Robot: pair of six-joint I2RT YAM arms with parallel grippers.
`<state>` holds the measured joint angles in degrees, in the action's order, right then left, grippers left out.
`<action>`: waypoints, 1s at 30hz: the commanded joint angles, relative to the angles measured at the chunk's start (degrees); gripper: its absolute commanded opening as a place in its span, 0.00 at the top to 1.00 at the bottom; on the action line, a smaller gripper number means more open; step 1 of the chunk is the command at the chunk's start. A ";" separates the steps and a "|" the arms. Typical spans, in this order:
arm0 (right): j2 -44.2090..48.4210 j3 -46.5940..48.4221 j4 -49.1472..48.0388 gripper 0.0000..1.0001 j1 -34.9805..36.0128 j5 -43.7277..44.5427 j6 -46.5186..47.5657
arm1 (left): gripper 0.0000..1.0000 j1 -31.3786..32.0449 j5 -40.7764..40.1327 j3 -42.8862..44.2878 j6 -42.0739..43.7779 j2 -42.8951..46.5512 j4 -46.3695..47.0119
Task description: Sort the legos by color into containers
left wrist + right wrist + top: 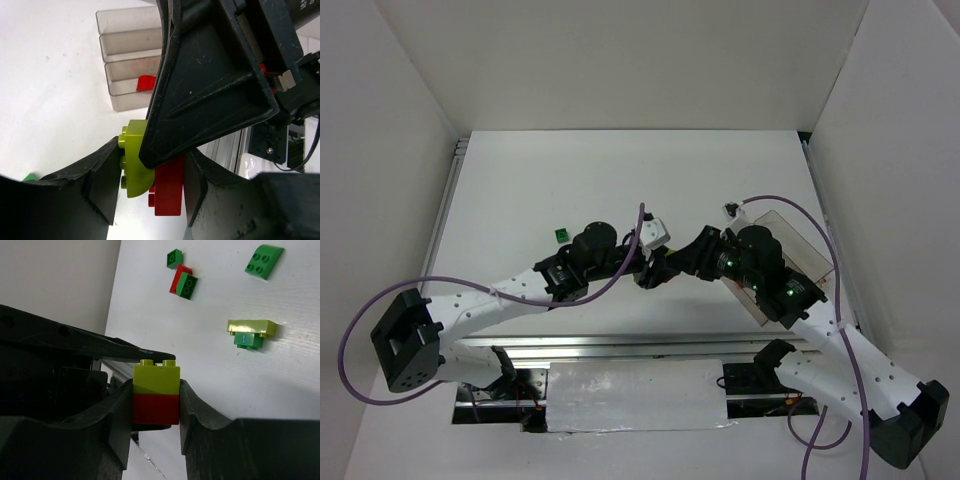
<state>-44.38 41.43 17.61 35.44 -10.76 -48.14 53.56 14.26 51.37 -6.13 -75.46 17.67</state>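
A yellow-green brick (156, 379) is stacked on a red brick (156, 409), and both grippers hold the pair above the table's middle. My right gripper (156, 395) is shut on the stack's sides. My left gripper (150, 175) is shut on it end to end, one finger on the yellow-green brick (132, 160), the other on the red brick (167, 190). In the top view the grippers meet, left (645, 272) and right (670, 262). The clear three-compartment tray (130, 60) (800, 245) holds a red brick (146, 82); it lies under the right arm.
Loose legos lie on the white table: a dark green one (174, 258), a red-and-green pair (184, 282), a green curved one (264, 261), and a yellow-green piece on a green one (251, 329). A green brick (560, 236) lies behind the left arm.
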 commanded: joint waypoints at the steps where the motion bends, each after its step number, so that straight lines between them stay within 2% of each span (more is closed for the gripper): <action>1: -1.23 -2.05 -7.22 0.64 0.60 -7.42 0.42 | 0.86 0.67 0.16 2.06 -0.11 -0.04 5.09; 3: -1.67 -2.67 -8.81 0.78 0.68 -8.74 0.41 | 0.67 0.76 -1.25 1.89 -0.20 0.57 4.83; 4: -1.67 -2.76 -9.25 0.96 0.51 -8.83 0.76 | 0.59 0.76 -1.69 1.89 -0.37 0.84 4.57; 5: -0.98 -3.19 -9.95 0.99 0.59 -8.40 1.03 | 0.26 0.76 -2.48 1.89 -0.46 1.10 3.87; 6: -0.36 -3.46 -10.48 1.00 0.68 -7.79 2.16 | 0.05 0.76 -2.14 2.06 -0.63 1.71 3.08; 7: 1.30 -3.72 -11.70 1.00 0.59 -7.26 3.13 | 0.00 0.76 -1.44 3.19 -0.38 1.89 1.68; 11: 7.00 -4.51 -12.85 1.00 0.33 -4.18 13.13 | 0.00 0.76 -0.72 7.93 -1.42 3.56 -10.79; 12: 8.24 -4.95 -13.29 1.00 0.16 -4.70 18.21 | 0.00 0.76 -1.42 8.65 -2.99 5.22 -13.43; 14: 11.40 -5.74 -13.39 1.00 -0.46 -8.03 23.16 | 0.01 0.67 -1.61 8.92 -4.41 7.51 -19.76; 16: 12.91 -5.83 -12.60 1.00 -0.72 -12.94 30.54 | 0.01 0.58 3.19 8.39 -4.68 11.20 -22.67; 17: 13.96 -5.75 -12.07 1.00 -0.72 -21.23 32.65 | 0.01 0.58 5.66 7.17 -4.24 12.61 -22.85; 20: 15.37 -4.70 -11.63 1.00 -0.81 -35.76 37.15 | 0.00 0.58 16.04 3.66 -2.93 17.53 -21.81; 25: 15.56 -3.29 -13.38 1.00 -0.72 -42.67 37.42 | 0.00 0.58 21.50 -0.92 -4.59 22.72 -18.12; 28: 12.67 -1.89 -13.56 1.00 -0.72 -44.87 37.33 | 0.01 0.67 25.98 -0.93 -6.43 21.68 -13.90; 30: 11.60 -1.62 -14.44 1.00 -0.72 -46.27 36.89 | 0.01 0.67 25.91 -0.58 -7.66 19.48 -13.02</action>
<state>-31.00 36.95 6.90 34.74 -51.59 -12.47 54.04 35.35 50.57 -11.27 -54.19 -0.62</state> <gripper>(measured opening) 0.440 0.993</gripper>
